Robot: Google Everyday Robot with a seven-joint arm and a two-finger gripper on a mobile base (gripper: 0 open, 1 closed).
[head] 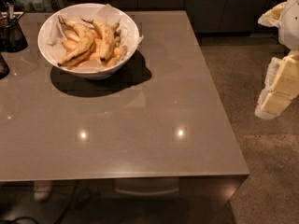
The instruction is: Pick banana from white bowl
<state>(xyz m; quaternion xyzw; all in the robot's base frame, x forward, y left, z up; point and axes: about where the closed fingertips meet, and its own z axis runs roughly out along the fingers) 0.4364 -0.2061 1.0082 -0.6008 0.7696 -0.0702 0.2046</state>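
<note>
The white bowl [46,31] stands at the table's far left, lined with paper and filled with fruit. The banana [106,40], long, gently curved and brown-speckled, lies in the bowl's right half with its thin stem pointing to the back. A longer, sharply bent speckled banana [80,43] lies to its left, over smooth pale orange-yellow pieces [70,45]. My gripper [276,102], cream and white, hangs at the far right of the view, beyond the table's right edge and above the floor, far from the bowl.
A small dark wire container [11,31] stands at the table's back left corner, with another dark object [2,66] at the left edge. The grey table [154,125] reflects ceiling lights. Dark cabinets [219,6] line the back wall. Speckled floor [261,162] lies to the right.
</note>
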